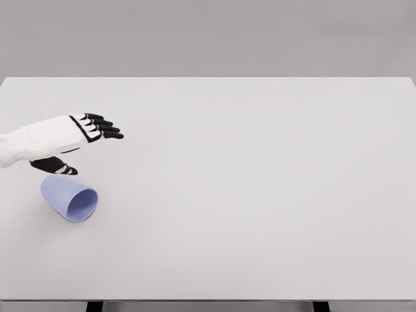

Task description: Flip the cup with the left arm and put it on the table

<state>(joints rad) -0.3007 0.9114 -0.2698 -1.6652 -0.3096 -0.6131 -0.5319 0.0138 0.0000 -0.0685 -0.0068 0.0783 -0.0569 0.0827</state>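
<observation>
Small lavender-blue plastic cup (69, 197), smooth, tapered, no handle. Lies on side on white table top (260, 195), not upright. Open mouth faces lower right, toward camera; interior visible, hollow, nothing inside. Closed base points upper left. Sits just below left hand (78, 140), close under its dark thumb (55, 166), near but apart from it. Extended black fingers (104, 127) reach past cup, above and to right of it.

Your white left arm reaches in alone, its hand holding nothing.

Your white five-finger left hand (71, 140) with black fingers (104, 127) comes in from the left edge, palm down, fingers stretched out together toward the right, thumb (55, 166) hanging below, just above the lilac cup's (69, 198) base.
</observation>
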